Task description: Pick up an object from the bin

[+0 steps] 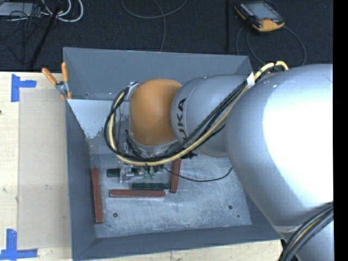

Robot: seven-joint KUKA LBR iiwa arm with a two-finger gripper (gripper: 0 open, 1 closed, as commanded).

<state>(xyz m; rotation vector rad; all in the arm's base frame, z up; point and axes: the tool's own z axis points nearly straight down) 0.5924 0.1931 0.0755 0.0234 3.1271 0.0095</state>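
My gripper (135, 172) is low in the middle of the bin, just under the arm's orange cover. Right below it lies a short dark green bar (149, 186), and under that a flat reddish-brown strip (136, 193) lies crosswise. A small black piece (113, 173) sits just left of the gripper. To its right, another reddish-brown strip (175, 176) lies lengthwise, its upper end hidden by the arm. Whether the gripper touches any of them cannot be told.
A long reddish-brown strip (97, 196) lies along the bin's left wall. The arm with its cables covers the bin's right and rear parts. Bare grey floor shows at the front and front right.
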